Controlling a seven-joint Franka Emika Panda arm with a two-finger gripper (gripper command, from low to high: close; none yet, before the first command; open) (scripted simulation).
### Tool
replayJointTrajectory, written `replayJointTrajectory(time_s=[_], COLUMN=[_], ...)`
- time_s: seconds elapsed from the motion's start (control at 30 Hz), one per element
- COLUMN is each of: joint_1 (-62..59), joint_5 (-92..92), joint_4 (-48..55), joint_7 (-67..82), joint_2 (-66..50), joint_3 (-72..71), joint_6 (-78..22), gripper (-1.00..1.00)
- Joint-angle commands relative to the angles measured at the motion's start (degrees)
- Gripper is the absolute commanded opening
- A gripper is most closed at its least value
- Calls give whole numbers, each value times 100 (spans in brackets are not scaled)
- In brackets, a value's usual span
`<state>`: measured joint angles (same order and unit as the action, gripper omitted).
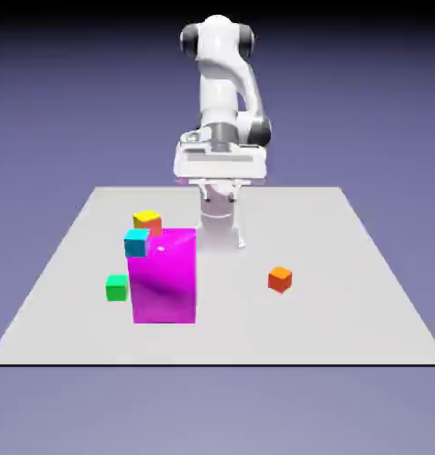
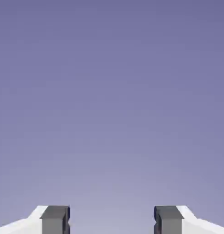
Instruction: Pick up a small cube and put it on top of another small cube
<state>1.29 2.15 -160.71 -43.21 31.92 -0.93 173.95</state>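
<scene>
Table: the grey table (image 1: 345, 302) comes closest to us, and its front edge is bare
Robot arm: the white arm (image 1: 223, 84) stands on the table well in from the far edge, not far from the yellow block
Big block: the pink block (image 1: 163, 275) is the biggest one and stands in the exterior view's left half
Gripper: the gripper (image 1: 219, 206) hangs under the arm, not over any block
Fingers: the two grey fingertips (image 2: 55, 218) are wide apart, with nothing between them
Hand view: it shows only the plain blue-violet backdrop, so no block is in front of the hand
Blue block: the light blue block (image 1: 137, 242) sits right at the pink block's top left corner, and I cannot tell if they touch
Yellow block: the yellow block (image 1: 146, 219) shows just behind the blue one, with a bit of red-orange under it
Orange block: the orange block (image 1: 280, 279) sits alone on the exterior view's right, well apart from the rest
Green block: the small green block (image 1: 116, 287) is on the table just beside the pink block, on the exterior view's left
Step now: I think nothing is picked up yet, so this looks like the very start
Next move: the hand likely needs to come forward toward the green block, point down at it, and drop with open fingers around it
Careful: the pink block is very near, so one finger has little room on that side
</scene>
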Motion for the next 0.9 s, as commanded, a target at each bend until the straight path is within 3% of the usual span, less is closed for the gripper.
replayJointTrajectory(time_s=[0.0,0.57,0.87], joint_1=[-64,-1153,-1491], joint_5=[-86,-1555,-2896], joint_4=[161,2887,3839], joint_7=[1,27,55], joint_2=[-208,-3738,-5607], joint_3=[121,2170,3256], joint_6=[-244,-4393,-6588], gripper=[0,0,0])
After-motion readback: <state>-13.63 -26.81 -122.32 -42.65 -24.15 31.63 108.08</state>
